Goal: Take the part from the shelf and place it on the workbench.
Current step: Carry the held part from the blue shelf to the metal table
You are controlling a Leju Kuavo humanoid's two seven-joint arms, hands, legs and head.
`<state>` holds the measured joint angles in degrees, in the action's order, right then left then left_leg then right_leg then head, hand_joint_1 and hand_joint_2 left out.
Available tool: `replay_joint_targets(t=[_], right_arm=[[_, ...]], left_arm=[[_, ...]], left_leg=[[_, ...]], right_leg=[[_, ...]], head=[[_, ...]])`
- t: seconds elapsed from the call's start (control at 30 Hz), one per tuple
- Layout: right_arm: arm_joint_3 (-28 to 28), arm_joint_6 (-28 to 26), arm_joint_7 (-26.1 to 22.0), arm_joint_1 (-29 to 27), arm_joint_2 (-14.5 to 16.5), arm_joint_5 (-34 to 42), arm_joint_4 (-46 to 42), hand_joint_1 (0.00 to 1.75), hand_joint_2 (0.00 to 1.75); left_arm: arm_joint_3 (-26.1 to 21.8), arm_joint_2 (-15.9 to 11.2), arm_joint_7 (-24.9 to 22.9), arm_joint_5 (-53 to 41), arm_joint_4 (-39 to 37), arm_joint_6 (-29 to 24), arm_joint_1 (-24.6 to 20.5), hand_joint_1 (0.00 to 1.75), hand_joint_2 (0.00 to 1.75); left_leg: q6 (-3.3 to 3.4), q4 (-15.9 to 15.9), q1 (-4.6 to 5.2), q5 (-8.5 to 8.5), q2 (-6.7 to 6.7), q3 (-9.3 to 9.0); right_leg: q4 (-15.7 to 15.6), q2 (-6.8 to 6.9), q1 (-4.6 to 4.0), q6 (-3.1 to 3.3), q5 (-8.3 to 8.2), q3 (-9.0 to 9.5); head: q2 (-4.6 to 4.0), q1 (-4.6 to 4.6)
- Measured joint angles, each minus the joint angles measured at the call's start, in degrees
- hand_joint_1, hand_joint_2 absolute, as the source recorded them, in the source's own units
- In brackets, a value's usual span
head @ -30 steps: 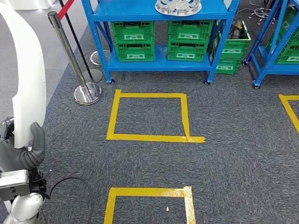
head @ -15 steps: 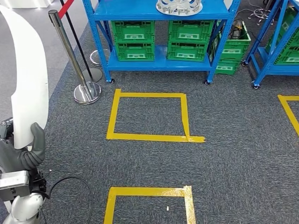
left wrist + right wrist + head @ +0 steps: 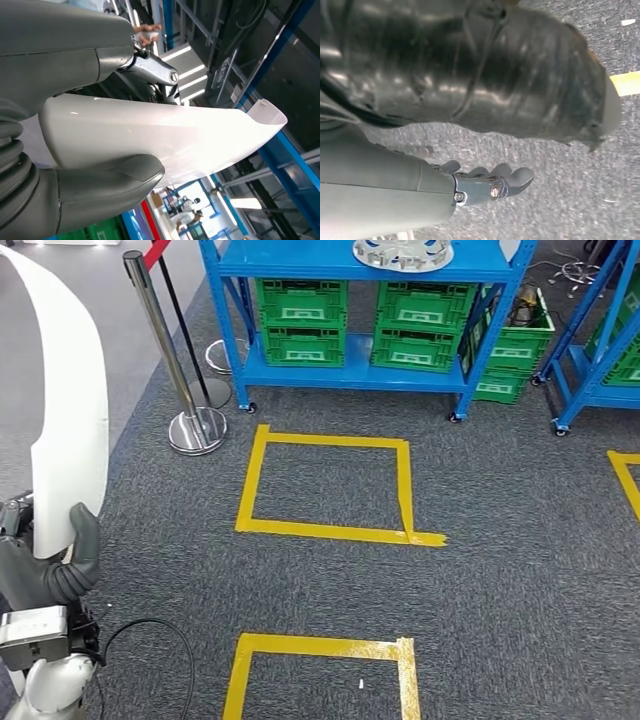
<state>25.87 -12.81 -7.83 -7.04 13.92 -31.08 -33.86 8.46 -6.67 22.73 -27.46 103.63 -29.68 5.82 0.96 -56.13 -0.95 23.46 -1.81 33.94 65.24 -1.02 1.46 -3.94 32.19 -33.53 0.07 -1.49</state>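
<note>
L hand (image 3: pixel 49 570) low at left edge of head view, clamped on white curved part (image 3: pixel 72 410): grey thumb (image 3: pixel 83 540) pressed on the panel's lower end, panel rising upright above the hand. L wrist view confirms: thumb (image 3: pixel 113 185) on one face, darker fingers (image 3: pixel 151 67) on the other, part (image 3: pixel 170 140) pinched between, far end flared. R hand (image 3: pixel 486 182) hangs over grey carpet (image 3: pixel 546 200), fingers slightly curled, apart, nothing in them.

Black cable (image 3: pixel 151 635) loops on carpet just beside L wrist. Nearest floor mark: yellow tape rectangle (image 3: pixel 321 650) at bottom of head view. Next: 2nd yellow tape rectangle (image 3: pixel 328 530) mid-floor. Chrome stanchion (image 3: pixel 170 360) w/ round base left of it, red belt at top. Farthest: blue shelf (image 3: pixel 355 370) w/ green crates (image 3: pixel 302 320) on lower level, round silver part (image 3: pixel 404 252) on upper level. 2nd blue rack (image 3: pixel 596 350) at far right, more crates.
</note>
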Motion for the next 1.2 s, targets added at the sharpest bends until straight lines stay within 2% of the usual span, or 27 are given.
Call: replay_joint_targets(t=[0.03,0.07,0.1,0.13,0.17,0.23,0.3,0.37,0.4,0.43,0.47,0.5,0.57,0.6,0.63,0.87,0.97,1.03,1.13,1.2], right_arm=[[-0.1,0.0,0.1,-0.1,0.0,0.0,-0.1,0.00,0.00],[-0.2,0.0,0.2,-0.1,0.0,0.0,-0.2,0.00,0.00],[-0.3,0.0,0.4,-0.2,0.0,0.0,-0.3,0.00,0.00],[-0.4,0.0,0.6,-0.3,0.0,0.0,-0.5,0.00,0.00],[-0.4,0.0,0.8,-0.5,0.0,0.0,-0.8,0.00,0.00],[-0.5,0.0,0.9,-0.7,0.0,0.0,-1.3,0.00,0.00],[-0.6,0.0,1.0,-0.9,0.0,-0.1,-1.7,0.00,0.00],[-0.7,0.0,1.3,-1.2,0.0,-0.2,-2.0,0.00,0.00],[-0.7,0.0,1.4,-1.3,0.0,-0.2,-2.0,0.00,0.00],[-0.7,0.0,1.4,-1.3,0.0,-0.2,-2.1,0.00,0.00],[-0.7,0.0,1.5,-1.3,0.1,-0.2,-2.2,0.00,0.00],[-0.7,0.0,1.5,-1.2,0.1,-0.2,-2.3,0.00,0.00],[-0.8,0.0,1.4,-1.2,0.1,-0.2,-2.5,0.00,0.00],[-0.8,0.0,1.4,-1.2,0.2,-0.2,-2.5,0.00,0.00],[-0.8,0.0,1.4,-1.2,0.2,-0.2,-2.6,0.00,0.00],[-0.9,0.0,1.4,-1.2,0.3,-0.2,-2.6,0.00,0.00],[-0.9,0.0,1.4,-1.1,0.3,-0.2,-2.8,0.00,0.00],[-0.9,0.0,1.4,-1.1,0.3,-0.2,-2.9,0.00,0.00],[-0.9,0.1,1.4,-1.0,0.3,-0.2,-3.0,0.00,0.00],[-0.9,0.1,1.5,-1.1,0.3,-0.2,-3.0,0.00,0.00]], left_arm=[[0.0,0.0,0.0,0.0,0.0,0.0,0.0,1.75,1.75],[0.0,0.1,0.0,-0.1,0.0,0.0,-0.1,1.75,1.75],[0.0,0.1,0.0,-0.3,0.0,0.0,-0.1,1.75,1.75],[0.0,0.1,0.0,-0.5,0.1,-0.1,0.0,1.75,1.75],[0.0,0.1,0.0,-0.6,0.1,-0.1,0.1,1.75,1.75],[0.0,0.0,0.0,-1.0,0.1,-0.2,0.2,1.75,1.75],[0.0,0.0,0.0,-1.3,0.1,-0.3,0.3,1.75,1.75],[0.0,-0.1,-0.1,-1.6,0.1,-0.3,0.4,1.75,1.75],[0.0,-0.1,-0.2,-1.7,0.1,-0.3,0.5,1.75,1.75],[0.0,-0.2,-0.2,-1.8,0.1,-0.3,0.6,1.75,1.75],[0.0,-0.2,-0.3,-1.9,0.1,-0.3,0.6,1.75,1.75],[0.0,-0.2,-0.3,-1.9,0.1,-0.3,0.6,1.75,1.75],[0.0,-0.3,-0.3,-1.9,0.1,-0.3,0.6,1.75,1.75],[0.0,-0.3,-0.2,-2.0,0.1,-0.4,0.5,1.75,1.75],[0.0,-0.3,-0.2,-2.0,0.2,-0.4,0.5,1.75,1.75],[-0.1,-0.4,-0.2,-2.1,0.2,-0.4,0.7,1.75,1.75],[-0.1,-0.4,-0.2,-2.2,0.3,-0.4,0.7,1.75,1.75],[-0.1,-0.4,-0.2,-2.3,0.3,-0.4,0.8,1.75,1.75],[-0.1,-0.4,-0.2,-2.4,0.3,-0.6,0.7,1.75,1.75],[-0.1,-0.4,-0.3,-2.5,0.4,-0.6,0.6,1.75,1.75]], left_leg=[[-0.44,-0.6,-0.04,0.12,-0.50,0.36],[-0.90,-1.1,-0.03,0.19,-1.00,0.74],[-1.32,-1.5,0.01,0.19,-1.48,1.08],[-1.71,-1.7,0.00,0.07,-1.99,1.32],[-2.04,-1.6,-0.11,-0.14,-2.49,1.46],[-2.55,-2.7,-0.21,0.61,-1.83,2.05],[-2.79,-8.0,-0.14,4.03,0.13,4.22],[-2.89,-15.8,-0.13,7.81,1.03,7.23],[-2.85,-18.2,-0.12,8.60,1.10,8.02],[-2.68,-18.4,-0.09,8.26,1.16,7.76],[-2.40,-16.4,-0.02,7.01,1.32,6.46],[-1.92,-12.7,0.18,5.22,2.02,4.32],[-0.83,-5.4,0.95,3.14,4.52,0.39],[-0.43,-3.4,1.31,2.86,5.51,-0.59],[-0.25,-2.8,1.54,3.11,5.95,-0.79],[-0.02,-2.6,1.76,2.99,4.60,-0.42],[0.40,-1.8,1.47,2.61,3.86,-0.67],[0.56,-1.4,1.18,2.36,3.64,-0.88],[0.82,-1.2,1.00,2.12,3.16,-0.95],[1.00,-1.1,0.95,2.05,2.77,-0.85]], right_leg=[[-3.7,-1.26,0.23,-0.11,-1.11,1.97],[-6.2,-2.21,0.40,0.10,-1.64,3.28],[-7.3,-2.93,0.44,0.46,-1.55,3.85],[-7.2,-2.80,0.29,1.05,-1.31,3.87],[-7.0,-2.10,0.28,1.68,-1.42,3.88],[-7.0,-0.88,0.25,2.60,-1.80,4.15],[-7.1,0.47,0.08,3.27,-2.07,4.16],[-7.1,1.90,-0.28,3.57,-2.09,3.93],[-7.1,2.56,-0.43,3.63,-2.07,3.86],[-7.0,3.23,-0.57,3.68,-2.05,3.84],[-7.0,3.82,-0.71,3.70,-2.01,3.88],[-7.0,4.38,-0.83,3.72,-1.94,4.00],[-7.1,5.46,-1.12,3.56,-1.75,4.15],[-7.1,5.93,-1.24,3.38,-1.68,4.16],[-7.1,6.29,-1.33,3.20,-1.64,4.11],[-7.3,7.63,-1.30,2.54,-1.60,4.34],[-7.5,8.04,-1.37,2.07,-1.37,4.61],[-7.3,7.23,-1.27,1.82,-1.01,4.38],[-5.4,3.86,-1.10,1.54,0.39,3.49],[-2.9,2.54,-1.02,1.45,1.76,2.32]], head=[[0.00,0.04],[0.00,-0.03],[0.00,-0.07],[0.00,-0.12],[0.00,-0.21],[0.00,-0.36],[0.00,-0.73],[0.00,-0.91],[0.00,-0.91],[0.00,-0.91],[0.00,-0.91],[0.00,-0.91],[0.00,-0.91],[0.00,-0.92],[0.00,-0.93],[0.00,-0.94],[0.00,-0.90],[0.00,-0.85],[0.00,-0.72],[0.00,-0.65]])
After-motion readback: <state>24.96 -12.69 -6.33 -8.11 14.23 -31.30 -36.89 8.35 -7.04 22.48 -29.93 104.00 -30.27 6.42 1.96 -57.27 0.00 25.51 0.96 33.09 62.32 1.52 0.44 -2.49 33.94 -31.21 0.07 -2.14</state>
